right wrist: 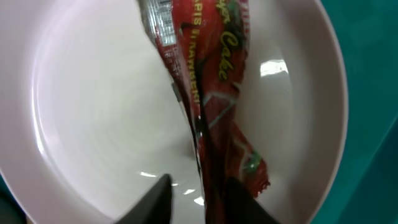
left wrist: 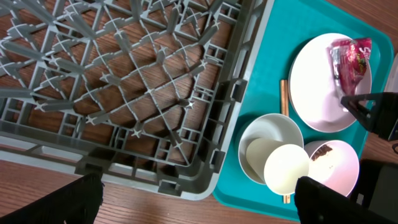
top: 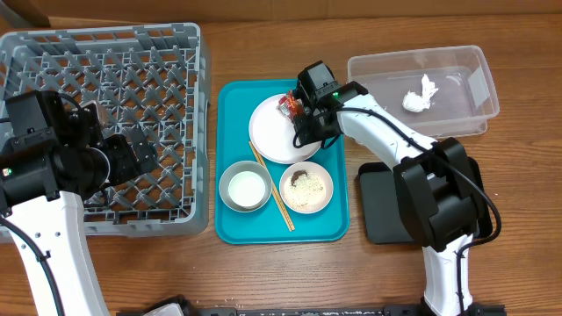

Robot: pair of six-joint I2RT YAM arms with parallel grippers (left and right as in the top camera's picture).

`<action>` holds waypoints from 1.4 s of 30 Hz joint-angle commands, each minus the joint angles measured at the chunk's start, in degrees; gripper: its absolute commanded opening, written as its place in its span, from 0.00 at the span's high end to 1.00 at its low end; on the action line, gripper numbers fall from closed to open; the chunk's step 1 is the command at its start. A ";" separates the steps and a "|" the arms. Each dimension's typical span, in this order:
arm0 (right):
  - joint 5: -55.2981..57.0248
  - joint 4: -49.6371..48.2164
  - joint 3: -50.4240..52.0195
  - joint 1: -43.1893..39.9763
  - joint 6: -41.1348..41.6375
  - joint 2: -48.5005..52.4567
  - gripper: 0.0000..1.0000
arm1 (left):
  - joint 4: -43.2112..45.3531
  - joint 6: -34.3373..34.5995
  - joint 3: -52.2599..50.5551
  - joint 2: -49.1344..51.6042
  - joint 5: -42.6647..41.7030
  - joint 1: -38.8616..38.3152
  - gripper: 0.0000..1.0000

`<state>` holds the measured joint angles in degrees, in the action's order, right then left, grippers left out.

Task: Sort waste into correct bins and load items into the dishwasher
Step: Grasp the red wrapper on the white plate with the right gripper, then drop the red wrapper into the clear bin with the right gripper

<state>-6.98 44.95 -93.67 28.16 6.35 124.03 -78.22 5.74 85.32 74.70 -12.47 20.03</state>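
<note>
overhead shows the right gripper over the white plate on the teal tray, left wrist shows the left gripper spread open above the grey rack, right wrist shows fingers closing around the red wrapper.

The wooden table has a brown grain surface that spans the whole workspace. A teal serving tray lies flat on it near the centre, with a raised rim and rounded corners. A dark strip runs along the near table edge; its nature cannot be determined from the overhead view.
</note>
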 commanded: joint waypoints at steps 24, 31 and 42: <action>10.95 12.17 -4.61 -18.05 31.89 -18.32 0.96 | 0.15 -1.05 1.07 -0.07 -0.68 0.20 0.00; 8.81 11.32 0.35 -20.96 31.80 -17.49 0.62 | 0.48 -1.03 1.07 -0.07 -0.70 0.20 0.00; -4.39 15.91 -4.76 -20.98 8.37 -26.84 0.05 | 0.46 -1.05 1.07 -0.07 -0.68 0.20 0.00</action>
<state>-2.61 58.74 -95.50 7.11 26.61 104.95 -77.97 5.74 85.32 74.70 -12.47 20.03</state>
